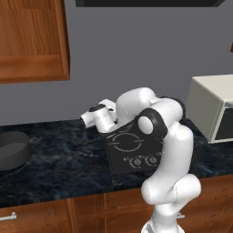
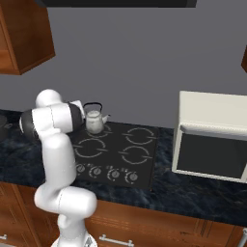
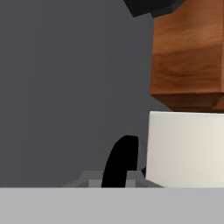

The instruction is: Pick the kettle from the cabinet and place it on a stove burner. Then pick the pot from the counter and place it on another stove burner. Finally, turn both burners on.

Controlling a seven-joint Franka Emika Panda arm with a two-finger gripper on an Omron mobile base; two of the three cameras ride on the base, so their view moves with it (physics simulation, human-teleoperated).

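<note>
The small silver kettle (image 2: 94, 120) with its black arched handle is at the rear left burner (image 2: 99, 132) of the black cooktop (image 2: 144, 166); I cannot tell whether it rests there or hangs just above. In the hand view my gripper (image 3: 117, 177) is shut on the kettle's black handle (image 3: 122, 157), coming in from the kettle's left. My own arm hides the hand in the right base view. The dark grey pot (image 1: 13, 149) sits on the marble counter (image 1: 63, 159) at the far left. The wooden cabinet (image 1: 32, 41) hangs above it.
A cream microwave (image 2: 212, 137) stands on the counter right of the cooktop. The other burners (image 2: 135, 155) are bare, with a row of knobs (image 2: 106, 172) along the cooktop's front. A dark hood (image 2: 116, 2) hangs overhead, and wooden drawers (image 1: 41, 214) run below.
</note>
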